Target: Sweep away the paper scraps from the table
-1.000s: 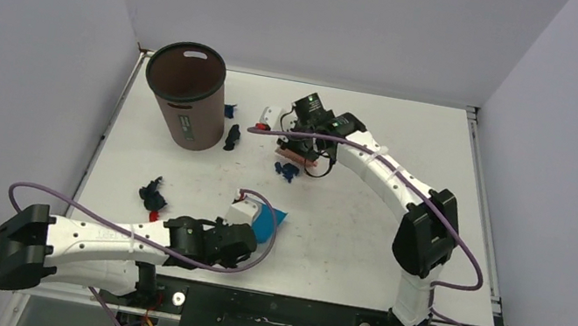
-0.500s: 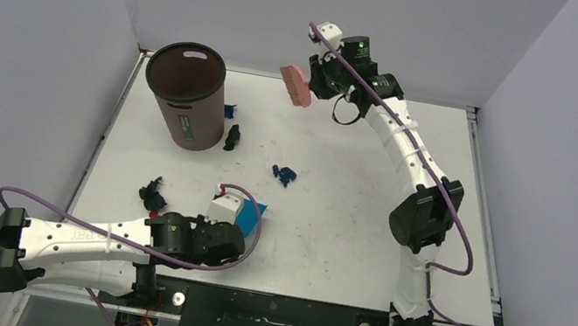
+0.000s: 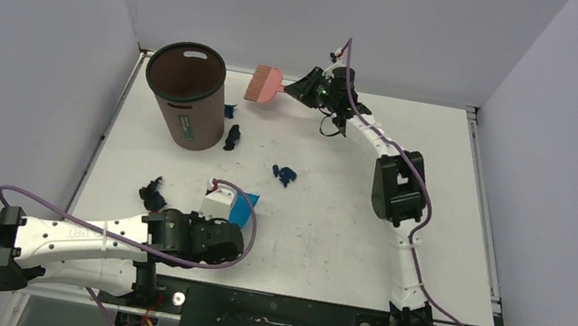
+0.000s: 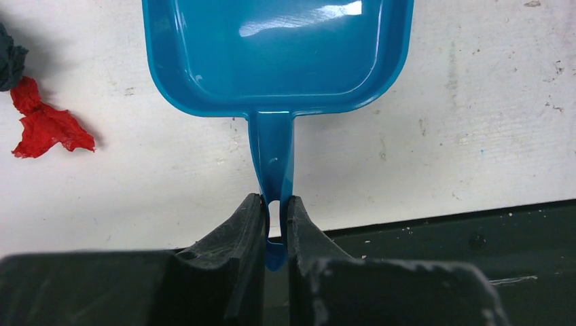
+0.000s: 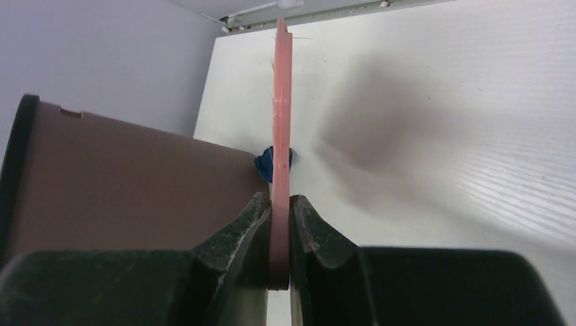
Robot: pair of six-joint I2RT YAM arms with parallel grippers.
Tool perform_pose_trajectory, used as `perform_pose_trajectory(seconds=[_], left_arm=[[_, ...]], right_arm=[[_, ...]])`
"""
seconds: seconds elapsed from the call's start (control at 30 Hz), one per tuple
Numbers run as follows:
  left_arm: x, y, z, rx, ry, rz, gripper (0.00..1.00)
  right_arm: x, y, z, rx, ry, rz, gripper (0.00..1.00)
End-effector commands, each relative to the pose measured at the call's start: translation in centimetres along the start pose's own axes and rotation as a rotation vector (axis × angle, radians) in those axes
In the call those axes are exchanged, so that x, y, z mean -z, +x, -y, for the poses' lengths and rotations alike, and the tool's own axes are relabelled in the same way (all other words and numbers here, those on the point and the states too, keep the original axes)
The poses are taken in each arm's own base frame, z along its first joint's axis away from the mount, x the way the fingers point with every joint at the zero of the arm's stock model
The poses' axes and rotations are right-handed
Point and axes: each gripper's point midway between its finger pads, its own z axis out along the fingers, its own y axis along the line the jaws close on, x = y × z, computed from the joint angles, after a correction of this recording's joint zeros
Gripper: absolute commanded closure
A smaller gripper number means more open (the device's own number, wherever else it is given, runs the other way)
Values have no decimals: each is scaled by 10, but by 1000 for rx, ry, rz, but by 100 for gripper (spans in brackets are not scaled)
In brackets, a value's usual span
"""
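Partly behind brush (image 5: pixel 281 102), one paper scrap (image 5: pixel 262 164)

Scuffed white table (image 3: pixel 328 223) has a brown bin (image 3: pixel 187 115) in the far-left corner. Dark blue paper scraps (image 3: pixel 284 174) are scattered beside it, mid-table and front-left, plus one red scrap (image 4: pixel 44 125).

— Any writing worth calling out?
— A small label (image 3: pixel 182 122) on the side of the brown bin (image 3: pixel 198 103), too small to read from above.
— And on the arms?
— Dark lettering (image 3: pixel 77 228) along the white left arm (image 3: pixel 105 237), but it's blurred and unreadable. Nothing legible in either wrist view.
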Motion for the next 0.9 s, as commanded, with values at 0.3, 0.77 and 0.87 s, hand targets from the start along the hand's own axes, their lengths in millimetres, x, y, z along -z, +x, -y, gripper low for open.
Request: perform_pose_trajectory(seconds=[0.3,0.77,0.87], left_arm=[[9,-15,11,3,-39,6,100],[20,-5,17,-22,0,-15,100],[25,-6,13,-15,14,-5,100]], right_arm=[[-44,4,-72,-173,-308,76,95],[-30,51,-32,-106,-70,-25,95],[-3,55,-33,-72,-26,-59,95]])
